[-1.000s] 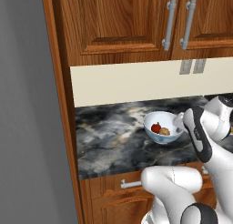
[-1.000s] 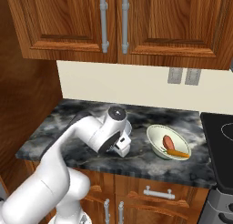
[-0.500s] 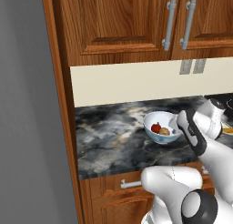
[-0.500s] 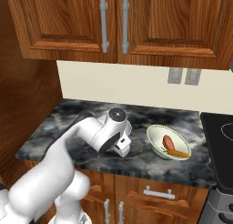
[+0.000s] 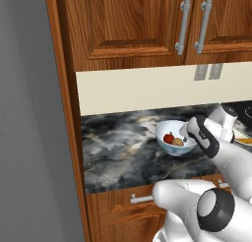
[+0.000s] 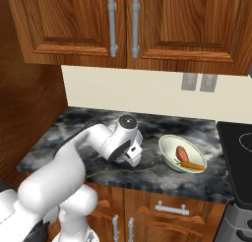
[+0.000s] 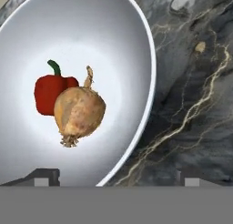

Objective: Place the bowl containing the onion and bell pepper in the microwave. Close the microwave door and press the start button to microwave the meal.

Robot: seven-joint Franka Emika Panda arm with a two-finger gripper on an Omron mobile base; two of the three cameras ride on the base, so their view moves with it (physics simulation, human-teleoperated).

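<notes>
Marble counter [image 5: 118, 147] holds the bowl [image 7: 136, 59], with onion [image 7: 79, 111] touching bell pepper [image 7: 50, 93] inside. Gripper [image 7: 116, 175] is spread, fingertips straddling the near rim. Rim should be pinched squarely and the bowl kept level when lifted.

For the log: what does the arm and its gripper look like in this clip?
A glossy white arm built of rounded, tube-like segments, with dark grey to black bands and round caps at the joints. The gripper shows two small dark, blocky finger tips with lighter grey faces. No cables or labels are visible.
</notes>
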